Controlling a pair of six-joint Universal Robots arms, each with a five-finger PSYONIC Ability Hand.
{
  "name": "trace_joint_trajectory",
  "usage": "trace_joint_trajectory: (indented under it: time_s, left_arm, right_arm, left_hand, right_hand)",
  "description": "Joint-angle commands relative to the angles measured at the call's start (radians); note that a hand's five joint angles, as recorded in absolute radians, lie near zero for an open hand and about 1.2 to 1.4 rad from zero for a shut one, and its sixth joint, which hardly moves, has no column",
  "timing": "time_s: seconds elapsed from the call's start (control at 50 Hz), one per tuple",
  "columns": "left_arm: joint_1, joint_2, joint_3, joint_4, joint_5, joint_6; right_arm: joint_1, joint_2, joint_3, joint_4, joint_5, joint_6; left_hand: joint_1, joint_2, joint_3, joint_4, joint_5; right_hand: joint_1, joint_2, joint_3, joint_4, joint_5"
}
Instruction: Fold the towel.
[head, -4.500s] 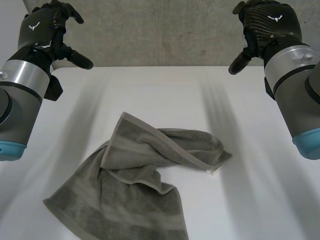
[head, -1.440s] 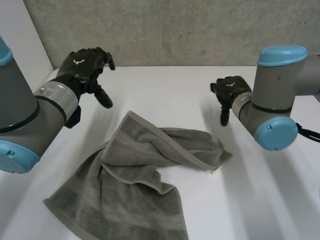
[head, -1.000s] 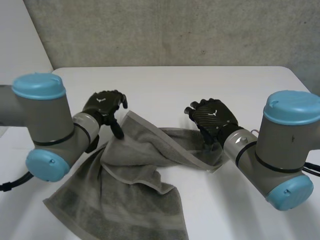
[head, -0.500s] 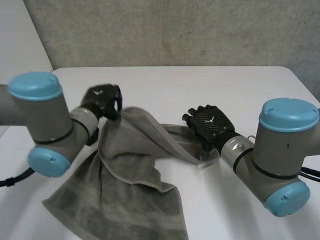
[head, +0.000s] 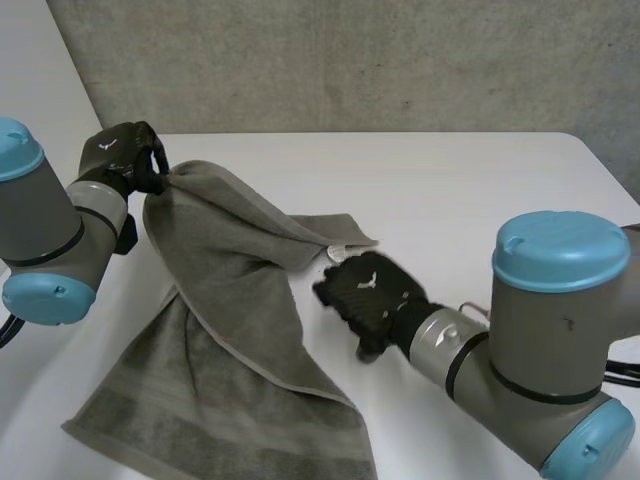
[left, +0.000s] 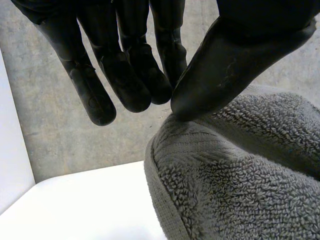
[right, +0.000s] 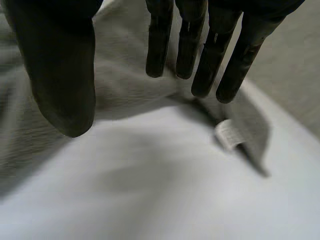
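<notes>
1 corner of the grey towel (head: 235, 300) is pinched between the thumb and fingers of the left hand (head: 120, 157), raised by the tabletop's (head: 480, 185) left edge. The rest trails toward the near edge. The right hand (head: 365, 297) hovers beside the labelled corner, fingers straight, thumb apart. Bare room lies far right.

The grey terry towel (head: 235, 330) lies rumpled, its broad end flat toward seven o'clock. One corner is raised at ten o'clock; another, with a white label (head: 338, 252), reaches the middle.
</notes>
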Motion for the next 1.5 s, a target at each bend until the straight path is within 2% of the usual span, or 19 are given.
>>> trace_joint_trajectory:
  time_s: [0.02,0.16,0.46,0.84,0.88,0.94,0.98,1.0,1.34,1.46,1.5]
  left_arm:
    - [0.012,0.002,0.001,0.0,-0.001,0.0]
    - [0.018,0.004,0.002,0.001,-0.001,0.0]
    - [0.018,0.005,-0.002,0.001,-0.001,0.0]
    - [0.02,0.007,-0.004,0.0,-0.001,0.002]
    - [0.02,0.007,-0.004,0.001,0.001,0.002]
    - [0.02,0.007,-0.004,0.001,0.001,0.002]
    - [0.02,0.007,-0.004,0.0,0.001,0.002]
    - [0.02,0.007,-0.004,0.001,0.001,0.002]
    - [0.018,0.023,-0.001,-0.005,-0.001,0.0]
    - [0.009,0.074,0.007,-0.016,0.007,0.0]
    - [-0.002,0.126,0.017,-0.072,0.01,-0.001]
  right_arm:
    - [0.016,0.065,-0.035,0.127,-0.028,0.022]
    - [0.031,0.12,-0.037,0.114,-0.023,0.145]
    - [0.05,0.15,-0.012,0.011,0.029,0.228]
    - [0.074,0.204,-0.014,-0.021,0.058,0.234]
    - [0.079,0.203,-0.014,-0.023,0.058,0.251]
    - [0.079,0.201,-0.016,-0.025,0.056,0.263]
    - [0.079,0.197,-0.016,-0.026,0.056,0.283]
    - [0.079,0.197,-0.016,-0.026,0.056,0.283]
    - [0.062,0.054,-0.037,-0.017,0.056,0.282]
    - [-0.069,-0.034,-0.097,0.078,0.032,0.225]
    - [-0.107,-0.064,-0.118,0.123,0.017,0.19]
  left_hand:
    - [0.139,0.053,0.065,0.038,0.122]
    - [0.139,0.053,0.065,0.038,0.122]
    - [0.139,0.053,0.065,0.038,0.122]
    - [0.139,0.053,0.065,0.038,0.122]
    - [0.139,0.053,0.065,0.038,0.122]
    - [0.139,0.053,0.065,0.038,0.122]
    - [0.139,0.053,0.065,0.038,0.122]
    - [0.139,0.053,0.065,0.038,0.122]
    - [0.139,0.053,0.065,0.038,0.122]
    - [0.139,0.053,0.065,0.038,0.122]
    - [0.139,0.053,0.065,0.038,0.122]
  right_hand:
    - [0.011,0.016,0.009,0.011,0.003]
    - [-0.01,-0.004,-0.012,-0.01,-0.017]
    - [0.011,0.016,0.009,0.011,0.003]
    - [0.119,0.125,0.117,0.119,0.112]
    - [0.306,0.312,0.304,0.306,0.299]
    - [0.422,0.427,0.42,0.422,0.414]
    - [0.836,0.841,0.833,0.836,0.828]
    - [0.838,0.843,0.835,0.838,0.83]
    - [0.838,0.843,0.835,0.838,0.83]
    - [0.838,0.843,0.835,0.838,0.83]
    - [0.838,0.843,0.835,0.838,0.83]
